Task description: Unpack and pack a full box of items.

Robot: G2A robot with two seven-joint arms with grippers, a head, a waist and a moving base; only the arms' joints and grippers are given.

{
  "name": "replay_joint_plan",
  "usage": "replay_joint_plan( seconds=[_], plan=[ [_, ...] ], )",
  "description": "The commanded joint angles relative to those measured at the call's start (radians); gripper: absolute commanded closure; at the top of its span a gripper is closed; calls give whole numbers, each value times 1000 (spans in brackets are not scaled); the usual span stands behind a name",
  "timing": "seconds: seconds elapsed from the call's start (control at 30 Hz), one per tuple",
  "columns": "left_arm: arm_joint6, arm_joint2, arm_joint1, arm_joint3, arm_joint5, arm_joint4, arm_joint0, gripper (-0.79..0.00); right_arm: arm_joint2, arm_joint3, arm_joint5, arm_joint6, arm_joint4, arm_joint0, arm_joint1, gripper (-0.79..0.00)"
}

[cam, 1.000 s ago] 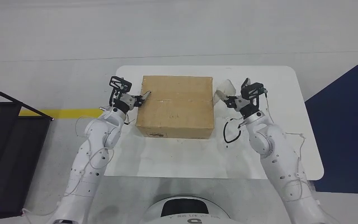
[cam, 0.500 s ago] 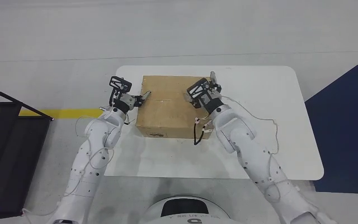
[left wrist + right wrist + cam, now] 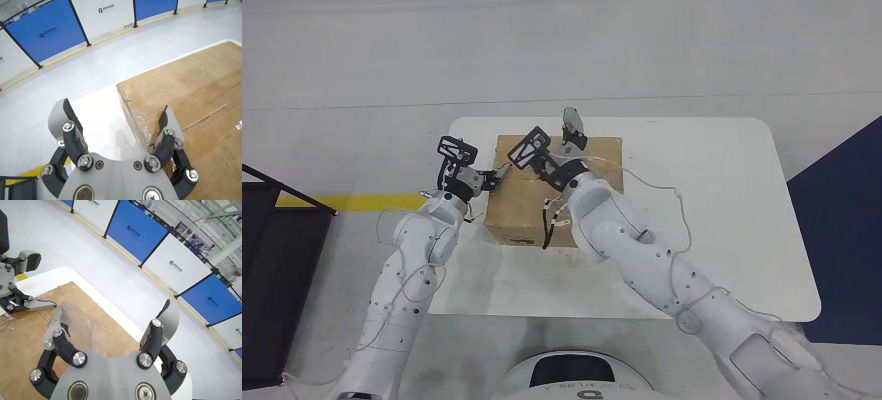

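Observation:
A closed cardboard box [image 3: 512, 205] stands on the white table [image 3: 722, 200], with clear tape crumpled at its left edge [image 3: 140, 117]. My left gripper [image 3: 494, 172] is open at that edge, one finger [image 3: 164, 121] over the box top [image 3: 198, 91] and the other beside the box. My right arm lies across the box, and its gripper [image 3: 567, 138] hovers open above the far left part of the top [image 3: 22, 336]. A scrap of clear tape [image 3: 79, 321] clings to one right finger. The left gripper [image 3: 40, 283] is close by in the right wrist view.
The table's right half [image 3: 742, 150] is bare white surface. A black rack [image 3: 272, 250] stands on the floor left of the table, beside a yellow floor line [image 3: 372, 202]. Blue and white fence panels [image 3: 140, 237] stand far off.
My right arm has swung from the box's right side across its top to the far left part, near the left gripper. The left arm has kept still.

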Motion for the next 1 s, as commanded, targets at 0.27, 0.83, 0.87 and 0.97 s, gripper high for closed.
replay_joint_plan(
  seconds=[0.27, 0.83, 0.87, 0.97],
  plan=[
    [0, 0, 0, 0, 0, 0, 0, -785, -48, -74, -8, 10, -26, 45, -49, -785],
    [0, 0, 0, 0, 0, 0, 0, -785, 229, -229, -136, -32, 195, -47, -48, -785],
    [0, 0, 0, 0, 0, 0, 0, -785, 286, -237, -177, -57, 258, -80, -40, -785],
    [0, 0, 0, 0, 0, 0, 0, -785, 463, -256, -345, -129, 421, -187, -10, -785]
  ],
)
